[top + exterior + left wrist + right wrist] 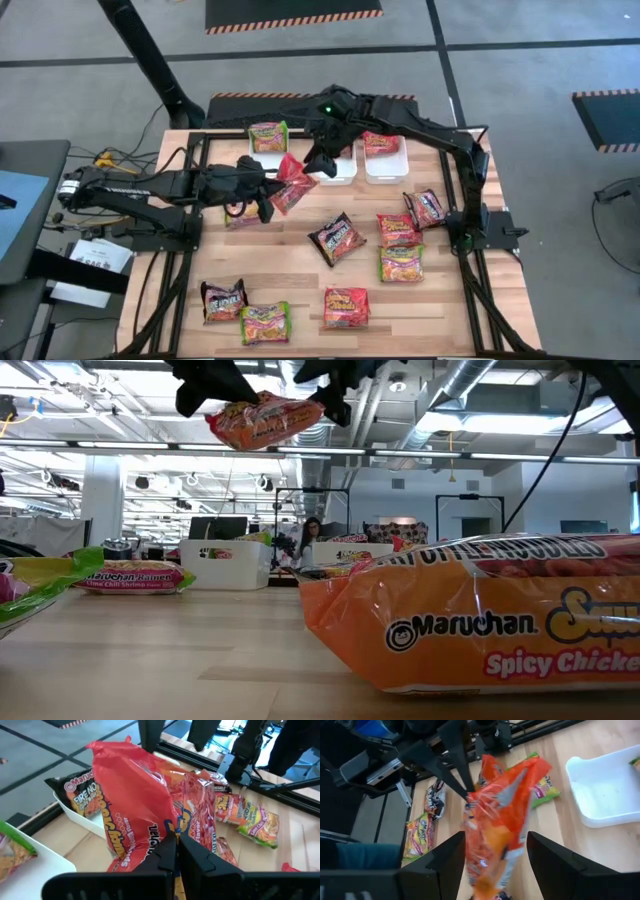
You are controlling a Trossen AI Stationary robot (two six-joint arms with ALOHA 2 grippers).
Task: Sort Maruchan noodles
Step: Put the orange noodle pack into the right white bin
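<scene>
Held packet: red-orange Maruchan packet (pixel 293 184), aloft over the table's back half near three white tubs (pixel 385 166).
Left gripper (pixel 176 840): clamped on that packet's edge.
Right gripper (pixel 495 851): fingers spread either side of it.
Readable print: "Maruchan", "Spicy Chicken", "Fire", "Lime Chili Shrimp".
Count: twelve packets in the overhead view; four black, four green-edged, four red-orange.
Placement: three in tubs, eight on the table (pixel 300 280).
</scene>
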